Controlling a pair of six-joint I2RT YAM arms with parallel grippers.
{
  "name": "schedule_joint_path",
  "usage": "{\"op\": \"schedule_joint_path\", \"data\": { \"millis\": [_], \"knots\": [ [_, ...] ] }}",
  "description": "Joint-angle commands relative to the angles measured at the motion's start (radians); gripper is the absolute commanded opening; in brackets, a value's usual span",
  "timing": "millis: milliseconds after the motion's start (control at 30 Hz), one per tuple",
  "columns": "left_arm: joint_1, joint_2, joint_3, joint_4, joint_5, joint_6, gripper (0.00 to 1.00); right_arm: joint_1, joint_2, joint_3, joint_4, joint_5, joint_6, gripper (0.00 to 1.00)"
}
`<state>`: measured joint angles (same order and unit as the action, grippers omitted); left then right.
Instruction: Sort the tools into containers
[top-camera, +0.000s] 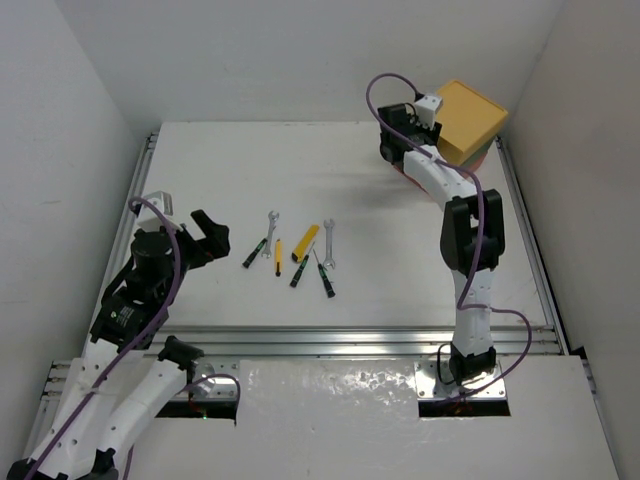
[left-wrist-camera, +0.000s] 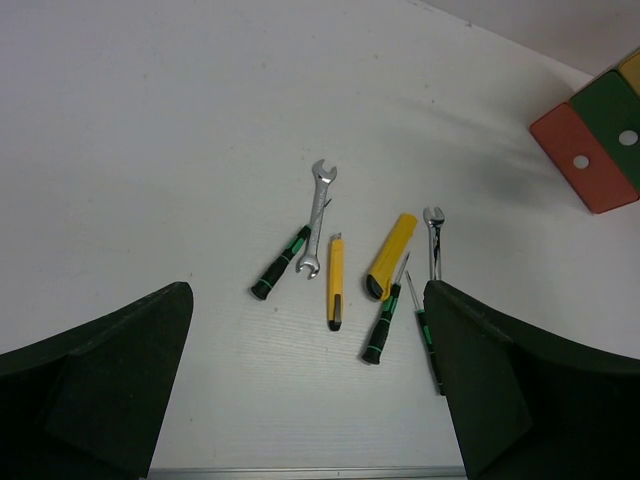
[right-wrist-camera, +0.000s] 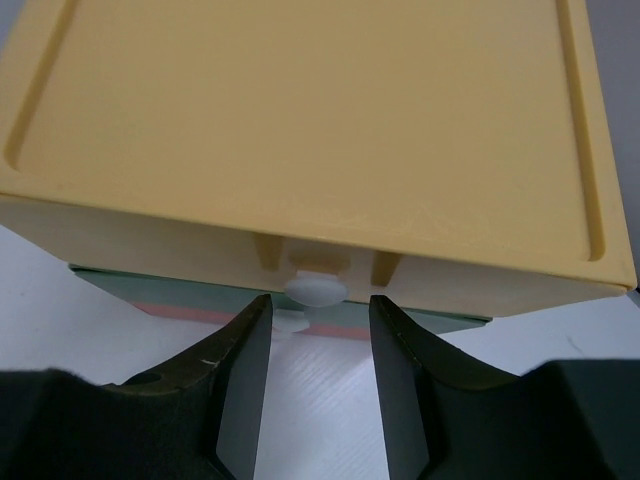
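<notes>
Seven tools lie in a cluster mid-table: two silver wrenches (top-camera: 272, 222) (top-camera: 329, 240), three black-green screwdrivers (top-camera: 254, 252) (top-camera: 300, 270) (top-camera: 324, 276), a thin yellow-black cutter (top-camera: 278, 257) and a wide yellow cutter (top-camera: 306, 242). My left gripper (top-camera: 216, 238) is open and empty, left of the cluster; it also shows in the left wrist view (left-wrist-camera: 305, 330). The drawer stack (top-camera: 468, 122) stands at the far right. My right gripper (right-wrist-camera: 320, 305) is open, its tips just short of the yellow drawer's white knob (right-wrist-camera: 316, 287), one on each side.
The green drawer's knob (right-wrist-camera: 291, 320) and a red-orange strip (right-wrist-camera: 190, 309) show under the yellow drawer (right-wrist-camera: 300, 120). The stack also shows in the left wrist view (left-wrist-camera: 590, 140). White walls close in on both sides; a metal rail (top-camera: 350, 340) runs along the near edge.
</notes>
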<state>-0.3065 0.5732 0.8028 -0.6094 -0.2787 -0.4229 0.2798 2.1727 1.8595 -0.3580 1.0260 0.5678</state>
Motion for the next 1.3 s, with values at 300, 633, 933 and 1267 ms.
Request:
{"op": "schedule_joint_path", "data": {
  "millis": [300, 633, 933, 1267],
  "knots": [
    [-0.029, -0.016, -0.001, 0.040, -0.004, 0.010, 1.00, -0.005, 0.010, 0.049, 0.048, 0.052, 0.004, 0.45],
    [-0.040, -0.022, -0.002, 0.040, -0.007, 0.009, 1.00, -0.004, 0.042, 0.116, 0.044, 0.063, -0.011, 0.41],
    [-0.046, -0.026, -0.002, 0.039, -0.010, 0.009, 1.00, -0.005, 0.075, 0.130, -0.002, 0.055, 0.021, 0.30],
    [-0.052, -0.027, -0.002, 0.039, -0.010, 0.009, 1.00, -0.004, 0.078, 0.138, 0.021, 0.060, 0.007, 0.39]
  ]
}}
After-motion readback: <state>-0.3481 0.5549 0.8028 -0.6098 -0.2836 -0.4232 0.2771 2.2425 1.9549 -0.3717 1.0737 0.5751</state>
